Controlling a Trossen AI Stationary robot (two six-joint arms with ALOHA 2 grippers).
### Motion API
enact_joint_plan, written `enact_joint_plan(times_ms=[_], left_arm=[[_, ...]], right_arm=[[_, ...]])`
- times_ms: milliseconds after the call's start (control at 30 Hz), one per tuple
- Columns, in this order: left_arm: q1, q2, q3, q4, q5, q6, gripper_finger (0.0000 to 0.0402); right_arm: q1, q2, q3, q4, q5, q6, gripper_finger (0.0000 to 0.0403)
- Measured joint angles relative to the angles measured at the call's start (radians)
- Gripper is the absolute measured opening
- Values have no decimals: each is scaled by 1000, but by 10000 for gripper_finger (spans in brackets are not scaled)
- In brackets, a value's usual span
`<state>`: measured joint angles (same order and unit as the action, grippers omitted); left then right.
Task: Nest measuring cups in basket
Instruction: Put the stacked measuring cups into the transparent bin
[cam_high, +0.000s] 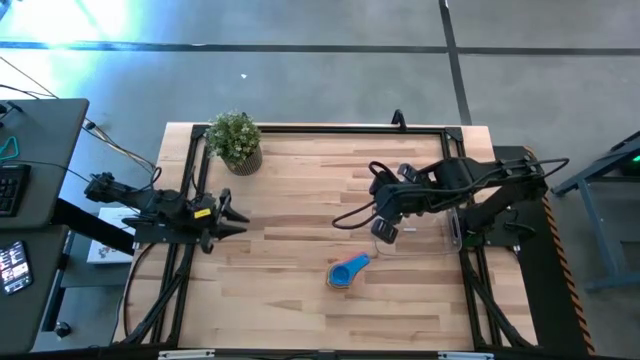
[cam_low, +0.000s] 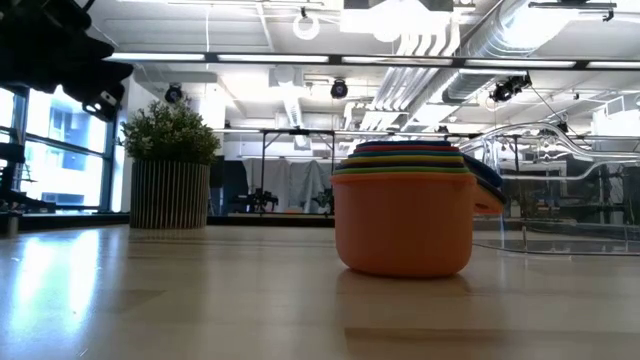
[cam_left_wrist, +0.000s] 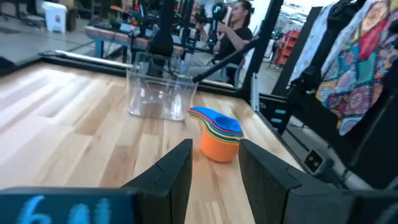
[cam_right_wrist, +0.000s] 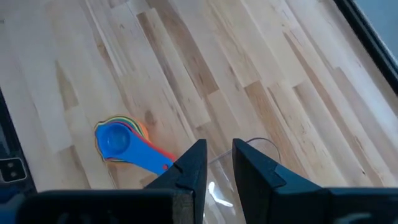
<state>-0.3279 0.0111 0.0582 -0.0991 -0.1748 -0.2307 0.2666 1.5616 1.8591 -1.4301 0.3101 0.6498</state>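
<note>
The measuring cups (cam_high: 348, 271) stand nested in one stack on the wooden table, orange outermost and blue on top (cam_right_wrist: 118, 140). The stack (cam_low: 405, 215) rests on the orange cup's base, with the handles fanned toward the basket. The clear basket (cam_high: 425, 238) stands right of the stack and looks empty in the left wrist view (cam_left_wrist: 155, 93). My right gripper (cam_high: 385, 233) slants down above the basket, part open. My left gripper (cam_high: 240, 215) waits open and level at the table's left side, pointing toward the cups (cam_left_wrist: 219, 138). My right gripper (cam_right_wrist: 217, 155) has the basket's rim (cam_right_wrist: 214, 186) below its two fingers, close to a rounded corner (cam_right_wrist: 258, 144). It comes slanting down from above and from the table's right. The fingers touch nothing. The basket seems to rest on the table.
A potted green plant (cam_high: 236, 140) stands at the table's far left corner (cam_low: 168, 170). A black frame runs round the table's edges. Bare wood lies between the left gripper and the cups. A person (cam_left_wrist: 239, 28) stands in the room beyond the table's right side.
</note>
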Motion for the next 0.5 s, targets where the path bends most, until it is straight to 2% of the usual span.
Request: enact_joint_plan(times_ms=[200,500], left_arm=[[0,3,0,0,-20,2,122],[0,3,0,0,-21,-1,122]], right_arm=[[0,0,0,1,-7,-4,67],[0,0,0,8,33,-184,69]])
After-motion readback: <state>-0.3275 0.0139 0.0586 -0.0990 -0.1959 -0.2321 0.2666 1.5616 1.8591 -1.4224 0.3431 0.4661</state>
